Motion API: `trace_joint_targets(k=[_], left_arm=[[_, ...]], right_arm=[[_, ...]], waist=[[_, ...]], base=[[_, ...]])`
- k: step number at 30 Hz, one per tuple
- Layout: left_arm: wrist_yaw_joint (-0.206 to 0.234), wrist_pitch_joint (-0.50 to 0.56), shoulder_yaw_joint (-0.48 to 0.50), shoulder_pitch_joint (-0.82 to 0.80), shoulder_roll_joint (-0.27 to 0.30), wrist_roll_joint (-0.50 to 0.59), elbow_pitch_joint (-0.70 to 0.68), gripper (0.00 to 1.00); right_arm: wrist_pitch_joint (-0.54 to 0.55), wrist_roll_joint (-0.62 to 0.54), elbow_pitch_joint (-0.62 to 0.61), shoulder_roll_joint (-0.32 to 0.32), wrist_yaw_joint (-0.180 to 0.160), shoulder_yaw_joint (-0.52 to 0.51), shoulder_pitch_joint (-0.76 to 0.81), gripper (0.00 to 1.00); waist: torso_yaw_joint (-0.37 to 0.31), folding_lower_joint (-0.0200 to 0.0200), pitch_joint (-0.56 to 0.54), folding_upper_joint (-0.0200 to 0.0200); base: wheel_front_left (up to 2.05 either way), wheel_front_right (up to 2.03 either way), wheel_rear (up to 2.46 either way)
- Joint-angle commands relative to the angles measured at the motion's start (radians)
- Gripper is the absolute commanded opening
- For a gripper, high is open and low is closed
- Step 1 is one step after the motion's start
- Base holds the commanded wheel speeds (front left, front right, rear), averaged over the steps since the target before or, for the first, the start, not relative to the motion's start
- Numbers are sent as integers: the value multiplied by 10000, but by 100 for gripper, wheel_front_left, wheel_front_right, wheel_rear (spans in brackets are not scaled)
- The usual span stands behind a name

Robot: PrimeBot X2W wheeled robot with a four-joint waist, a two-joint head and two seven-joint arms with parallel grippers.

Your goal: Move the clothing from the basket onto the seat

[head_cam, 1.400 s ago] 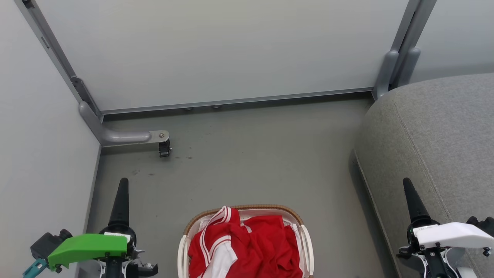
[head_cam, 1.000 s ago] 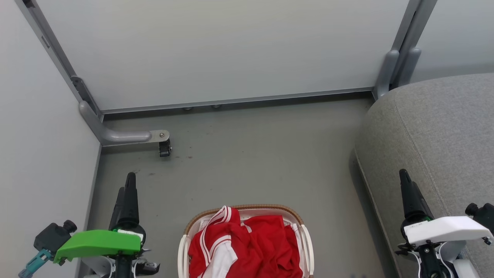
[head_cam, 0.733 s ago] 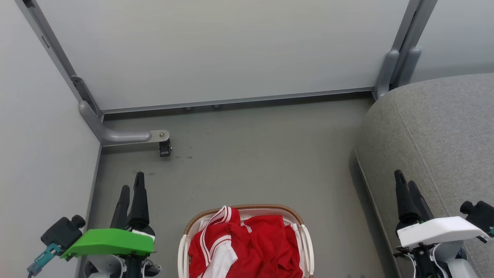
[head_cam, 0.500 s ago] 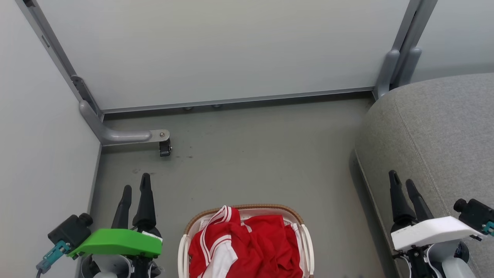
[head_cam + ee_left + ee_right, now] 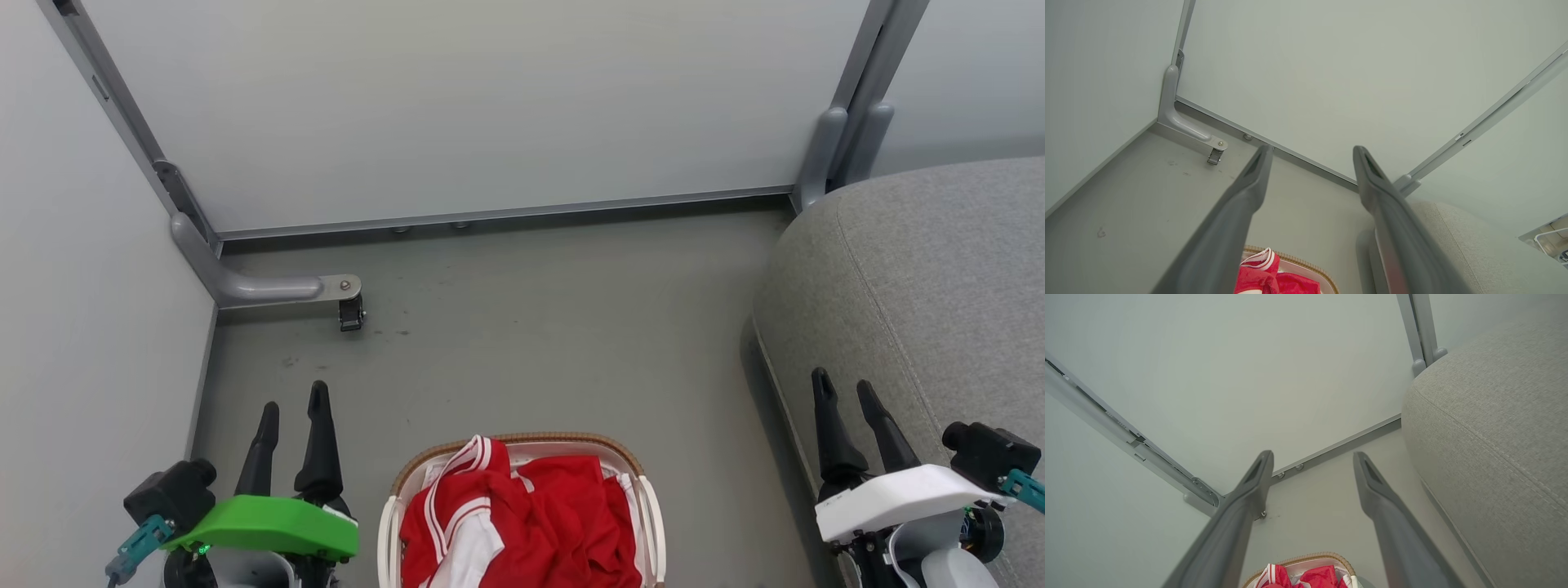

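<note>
The red clothing lies heaped in the off-white basket at the bottom centre of the head view, one piece with white stripe trim. The grey seat fills the right side. My left gripper stands open on the basket's left, over the floor, holding nothing. My right gripper stands open on the basket's right, over the seat's edge, also empty. Between the open left gripper fingers the left wrist view catches the clothing. The right wrist view has the basket low between the open right gripper fingers, with the seat alongside.
Pale partition panels close the far side and the left. A grey bracket foot with a small caster juts from the left corner onto the grey floor. Grey posts stand by the seat's far corner.
Both grippers have turned at the wrist, so each now shows two spread fingers instead of one. Left shifted right, right shifted left. The clothing and basket have not moved.
</note>
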Motion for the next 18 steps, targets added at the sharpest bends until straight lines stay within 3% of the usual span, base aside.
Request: trace_joint_targets(k=[1, 18], left_arm=[[81, -96, -49, 75, 70, 241, -27, 100], [93, -485, -400, 114, 83, 1486, 479, 100]], right_arm=[[-106, -311, -38, -69, 4, -27, -2, 100], [-499, -1957, 47, -85, 5, 87, 37, 100]], waist=[[6, 0, 4, 0], [31, 0, 54, 0]], base=[[0, 0, 0], [0, 0, 0]])
